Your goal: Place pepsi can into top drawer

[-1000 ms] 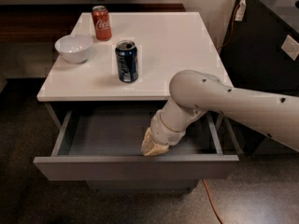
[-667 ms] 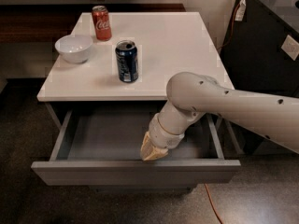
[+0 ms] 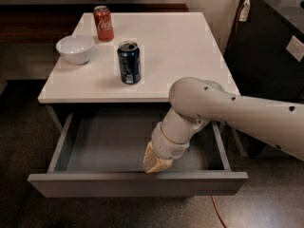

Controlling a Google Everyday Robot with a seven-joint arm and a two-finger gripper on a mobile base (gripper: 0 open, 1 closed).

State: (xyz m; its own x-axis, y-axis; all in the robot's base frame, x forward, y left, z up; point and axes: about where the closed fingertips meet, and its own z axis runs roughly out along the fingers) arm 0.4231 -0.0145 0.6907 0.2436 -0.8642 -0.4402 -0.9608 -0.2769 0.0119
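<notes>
The pepsi can, dark blue with a silver top, stands upright near the middle front of the white table top. Below it the top drawer is pulled out, and its shallow grey inside holds nothing but my gripper. My gripper hangs from the pale arm that comes in from the right. It points down inside the drawer, right behind the front panel and a little right of centre. It holds nothing that I can see and is well apart from the can.
A red Coca-Cola can stands at the back left of the table top, with a white bowl in front of it. A black cabinet stands close on the right. Dark floor surrounds the drawer front.
The drawer has slid further out toward the camera, and my gripper has moved with its front panel. The cans and the bowl have not moved.
</notes>
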